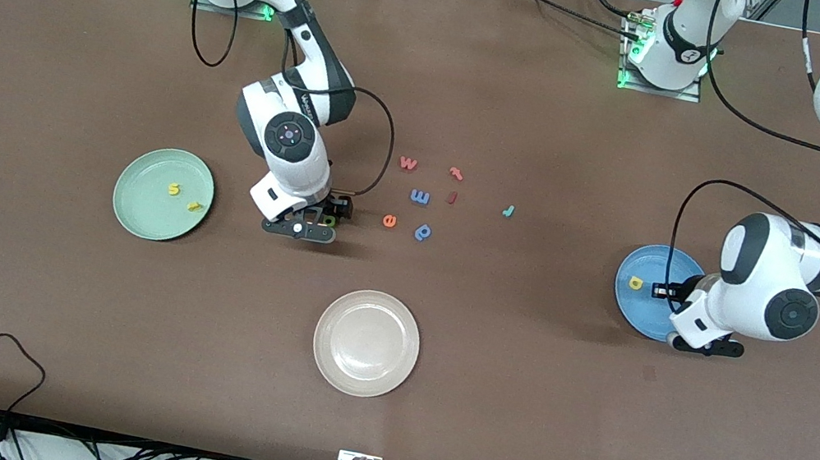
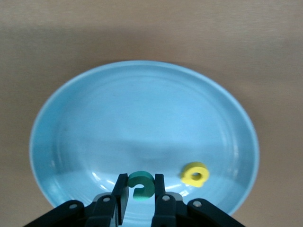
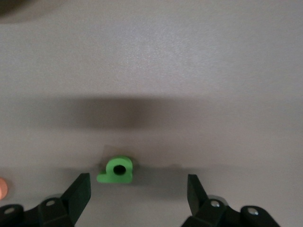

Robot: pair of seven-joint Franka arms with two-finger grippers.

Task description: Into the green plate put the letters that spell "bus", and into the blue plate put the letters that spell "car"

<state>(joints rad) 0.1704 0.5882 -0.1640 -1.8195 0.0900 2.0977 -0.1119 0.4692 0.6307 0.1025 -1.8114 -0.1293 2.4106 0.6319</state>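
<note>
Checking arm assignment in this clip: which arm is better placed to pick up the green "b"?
Right. The right pincer is open over the green "b" on the table; the left pincer is shut on the teal "c" over the blue plate.

Teal "c" [image 2: 140, 185], bright blue plate [image 2: 142, 118]

Both arms had glossy white rounded shells, dark grey joint bands, round black end caps. Black cables looped alongside. Green lights glowed at bases. Hands were black, with screwed finger mounts.
</note>
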